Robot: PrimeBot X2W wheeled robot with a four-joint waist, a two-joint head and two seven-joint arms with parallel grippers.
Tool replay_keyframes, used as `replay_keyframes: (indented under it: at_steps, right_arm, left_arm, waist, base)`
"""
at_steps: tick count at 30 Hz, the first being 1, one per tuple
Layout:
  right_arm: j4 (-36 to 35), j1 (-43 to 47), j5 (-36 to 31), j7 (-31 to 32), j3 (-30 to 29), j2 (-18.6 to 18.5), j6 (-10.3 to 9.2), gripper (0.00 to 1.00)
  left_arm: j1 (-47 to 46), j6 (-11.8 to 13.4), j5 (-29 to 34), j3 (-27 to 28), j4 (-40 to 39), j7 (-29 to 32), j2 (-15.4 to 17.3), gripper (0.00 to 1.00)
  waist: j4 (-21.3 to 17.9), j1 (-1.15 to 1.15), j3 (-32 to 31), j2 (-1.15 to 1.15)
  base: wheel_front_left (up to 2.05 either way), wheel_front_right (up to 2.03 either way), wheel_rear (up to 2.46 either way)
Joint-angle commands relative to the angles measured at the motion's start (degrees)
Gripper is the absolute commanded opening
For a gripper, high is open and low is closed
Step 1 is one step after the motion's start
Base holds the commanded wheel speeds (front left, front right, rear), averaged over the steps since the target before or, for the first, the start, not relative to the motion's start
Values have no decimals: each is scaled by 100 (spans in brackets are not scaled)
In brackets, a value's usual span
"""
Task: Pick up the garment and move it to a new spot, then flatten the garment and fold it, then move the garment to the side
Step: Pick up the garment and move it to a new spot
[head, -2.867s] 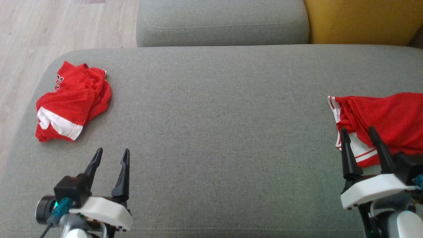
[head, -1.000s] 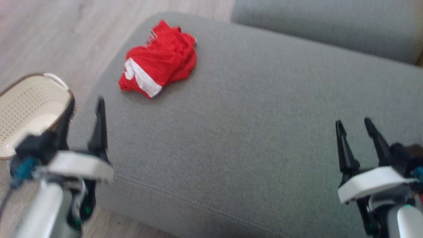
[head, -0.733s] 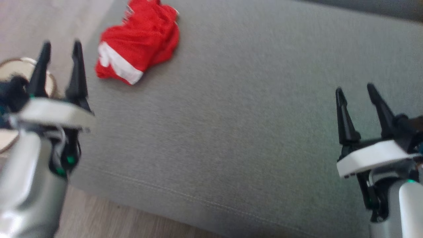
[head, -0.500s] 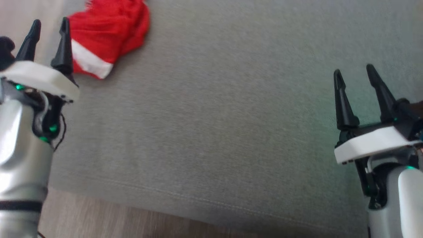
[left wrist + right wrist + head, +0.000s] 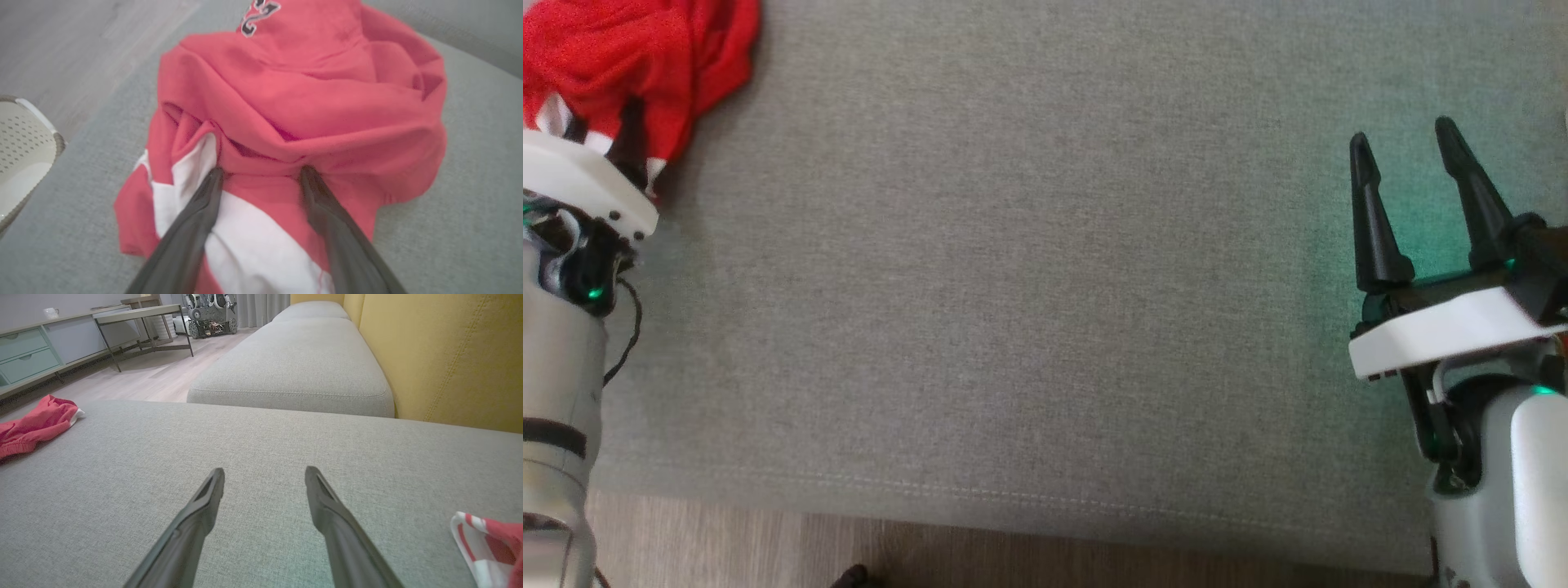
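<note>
- Crumpled red mesh garment (image 5: 302,90) lies at the grey fabric cushion's (image 5: 1013,286) left end, white band (image 5: 245,245) nearest the left gripper (image 5: 261,171), number print (image 5: 257,16) farthest.
- Left gripper's jaws are spread, touching the folds; right gripper (image 5: 265,471) is spread too.

The right hand (image 5: 1405,135) and left hand (image 5: 261,170) each bore two long, tapering black fingers (image 5: 1372,220) set on a white rounded plate (image 5: 1445,335) with small dark holes along its edge. The silver-grey forearms (image 5: 1519,482) showed green lights; the left one carried a black band (image 5: 551,437) and a thin black cable (image 5: 627,322).
</note>
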Motion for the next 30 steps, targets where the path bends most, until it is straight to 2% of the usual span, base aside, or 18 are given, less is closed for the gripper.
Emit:
replay_keyframes:
  at_steps: [1, 4, 6, 11, 18, 25, 27, 28, 30]
  right_arm:
    - [-259, -121, -37, 39, 174, -18, -4, 100]
    - [-295, -140, -46, 67, 183, -18, -4, 100]
    - [-316, -134, -48, 86, 162, -18, -4, 100]
    - [-316, -143, -46, 87, 101, -18, -4, 100]
    - [-142, -76, 69, -87, 30, -18, -4, 100]
    - [81, 175, 228, -264, -104, -18, -4, 100]
    - [141, 295, 287, -301, -170, -18, -4, 100]
    - [195, 432, 348, -338, -226, -18, -4, 100]
    - [211, 505, 375, -362, -253, -18, -4, 100]
  left_arm:
    - [-164, -27, -50, 117, 40, 84, 380, 100]
    - [-205, -31, -141, -40, 232, 310, 364, 100]
    - [-224, -32, -218, -138, 234, 360, 370, 0]
    - [-273, -33, -302, -352, 119, -96, 491, 0]
    - [-206, -33, -392, -516, -102, -1096, 700, 0]
    - [243, -25, -306, -411, -628, -1335, 980, 0]
    - [486, 72, -174, -268, -1032, -1338, 1034, 0]
    - [845, 226, -18, -121, -1496, -1340, 1054, 0]
    - [1048, 303, 59, -57, -1739, -1340, 1059, 0]
  waist:
    - [-73, -1, 102, 0]
    - [-106, -1, 179, 0]
    - [-104, -1, 206, 0]
    - [-54, -1, 130, 0]
    - [19, -1, -460, 0]
    - [-24, -1, -1264, 0]
    - [-29, -1, -1497, 0]
    - [-45, -1, -1739, 0]
    - [-52, -1, -1856, 0]
  base:
    - [0, 0, 0]
    - [0, 0, 0]
    - [0, 0, 0]
    - [0, 0, 0]
    - [0, 0, 0]
    - [0, 0, 0]
    - [0, 0, 0]
    - [0, 0, 0]
    - [0, 0, 0]
